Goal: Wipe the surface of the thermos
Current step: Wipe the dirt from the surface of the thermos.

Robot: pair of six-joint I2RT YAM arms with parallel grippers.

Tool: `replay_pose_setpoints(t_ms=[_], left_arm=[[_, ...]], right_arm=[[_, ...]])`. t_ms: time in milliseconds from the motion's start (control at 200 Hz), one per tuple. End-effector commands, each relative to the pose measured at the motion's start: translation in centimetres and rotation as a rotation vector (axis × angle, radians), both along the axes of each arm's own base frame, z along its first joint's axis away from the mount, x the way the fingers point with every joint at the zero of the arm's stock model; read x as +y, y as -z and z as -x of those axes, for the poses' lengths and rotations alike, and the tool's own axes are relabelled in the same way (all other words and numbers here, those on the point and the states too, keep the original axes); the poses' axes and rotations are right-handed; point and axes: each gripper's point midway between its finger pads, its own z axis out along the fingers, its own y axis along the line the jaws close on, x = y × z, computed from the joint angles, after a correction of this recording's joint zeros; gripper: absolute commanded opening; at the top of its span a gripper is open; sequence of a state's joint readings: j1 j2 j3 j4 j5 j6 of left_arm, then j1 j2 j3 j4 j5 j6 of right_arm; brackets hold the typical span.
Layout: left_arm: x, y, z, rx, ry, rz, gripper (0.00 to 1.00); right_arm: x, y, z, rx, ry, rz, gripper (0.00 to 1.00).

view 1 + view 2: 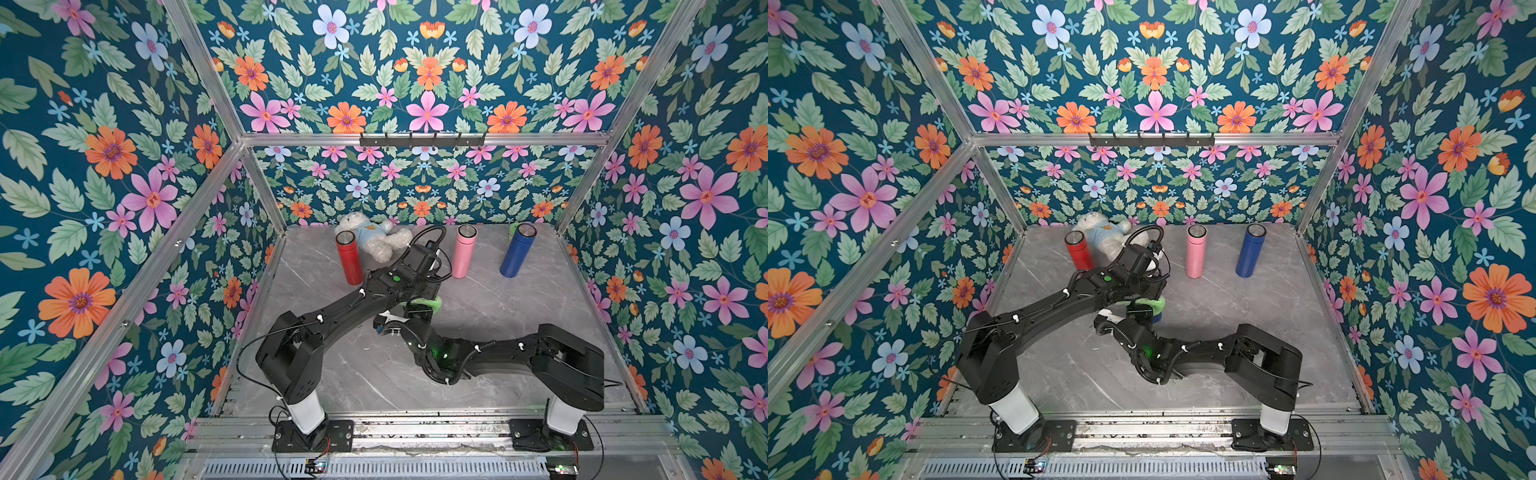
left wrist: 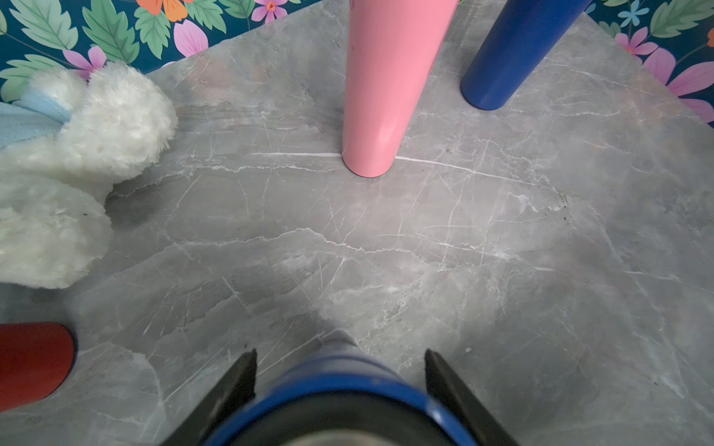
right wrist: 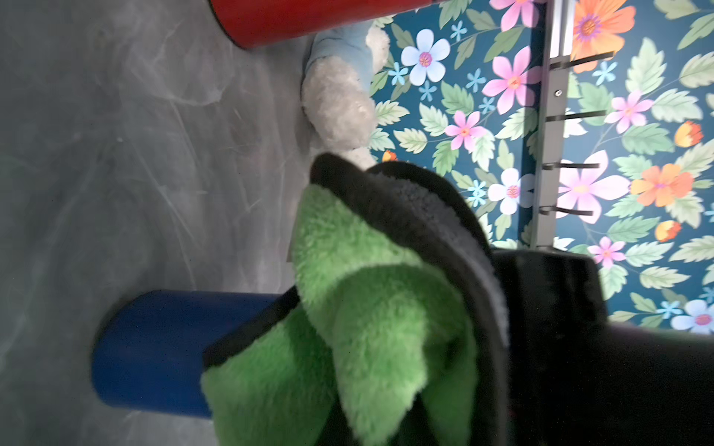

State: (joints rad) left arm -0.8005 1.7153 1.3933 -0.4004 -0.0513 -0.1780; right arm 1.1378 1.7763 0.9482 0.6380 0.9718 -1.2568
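Left wrist view: thermos [image 2: 336,386], blue, sat between the fingers [image 2: 232,390] of the left gripper [image 2: 339,355]. The fingers stood well apart, one on each side of its upper body, and looked clamped on it. Ahead stood a pink thermos [image 2: 378,96] and a back blue thermos [image 2: 506,54]. A plush toy [image 2: 77,154] and a red thermos [image 2: 31,363] were off to one side.

Right wrist view: right gripper [image 3: 390,409] was closed on a wad of green cloth [image 3: 367,309]. The fingertips were buried in the pile. A fold lay against the thermos side, near the top. The thermos base was at the table [image 3: 116,154]; contact could not be told.

Both top views: the thermos stood mid-table, almost hidden under the left arm. Only the cloth showed beside it.

Risks, as judged:
- The grip was high, so a sideways push from the cloth could tilt the thermos or skid its base.
- Loose folds could catch on a left finger and drag the cloth out of the pinch.
- The right wrist was tucked close under the left forearm, so a wide stroke could knock the arms together.
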Motion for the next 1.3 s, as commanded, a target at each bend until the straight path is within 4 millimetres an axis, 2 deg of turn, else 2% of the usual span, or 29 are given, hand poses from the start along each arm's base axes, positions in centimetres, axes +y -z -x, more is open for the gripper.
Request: replay_pose_setpoints(t_ms=[0, 125, 310, 420, 540, 605, 695, 800, 950, 1050, 1075, 1135, 1295], left_arm=[[4.3, 5.4, 5.1, 0.257, 0.033, -0.240, 0.00], [4.8, 5.8, 5.4, 0.280, 0.038, -0.273, 0.00], [5.1, 6.3, 5.7, 0.309, 0.045, -0.310, 0.00], [5.2, 6.5, 5.6, 0.313, 0.041, -0.323, 0.00], [5.3, 6.5, 5.5, 0.317, 0.032, -0.339, 0.00], [5.8, 6.7, 5.9, 0.339, 0.028, -0.362, 0.00], [5.9, 6.7, 5.9, 0.346, 0.023, -0.366, 0.00], [6.0, 6.8, 6.0, 0.354, 0.016, -0.375, 0.00], [6.3, 7.0, 6.0, 0.367, 0.002, -0.403, 0.00], [6.5, 6.9, 5.9, 0.363, -0.010, -0.421, 0.00], [6.6, 6.8, 5.8, 0.359, -0.015, -0.425, 0.00], [6.6, 6.7, 5.8, 0.353, -0.018, -0.426, 0.00], [6.8, 6.7, 6.1, 0.357, -0.019, -0.425, 0.00]], right_arm=[[-2.1, -4.1, -1.1, -0.123, 0.104, -0.007, 0.00], [-3.3, -1.5, -1.4, -0.082, 0.130, 0.023, 0.00], [-4.3, 6.3, -0.9, 0.093, 0.178, 0.034, 0.00], [-4.6, 10.2, -0.5, 0.184, 0.212, 0.029, 0.00], [-4.3, 12.1, -0.5, 0.209, 0.224, 0.035, 0.00], [-3.9, 11.6, -0.7, 0.199, 0.223, 0.031, 0.00], [-3.3, 9.5, -1.3, 0.148, 0.217, 0.020, 0.00], [-2.6, 5.5, -2.2, 0.040, 0.212, 0.014, 0.00], [-1.8, -1.9, -3.1, -0.180, 0.217, 0.011, 0.00], [-1.7, -4.8, -3.5, -0.287, 0.243, 0.048, 0.00], [-1.7, -5.1, -3.7, -0.303, 0.251, 0.062, 0.00], [-1.8, -4.4, -4.0, -0.297, 0.253, 0.091, 0.00], [-2.3, -0.7, -4.2, -0.245, 0.276, 0.096, 0.00]])
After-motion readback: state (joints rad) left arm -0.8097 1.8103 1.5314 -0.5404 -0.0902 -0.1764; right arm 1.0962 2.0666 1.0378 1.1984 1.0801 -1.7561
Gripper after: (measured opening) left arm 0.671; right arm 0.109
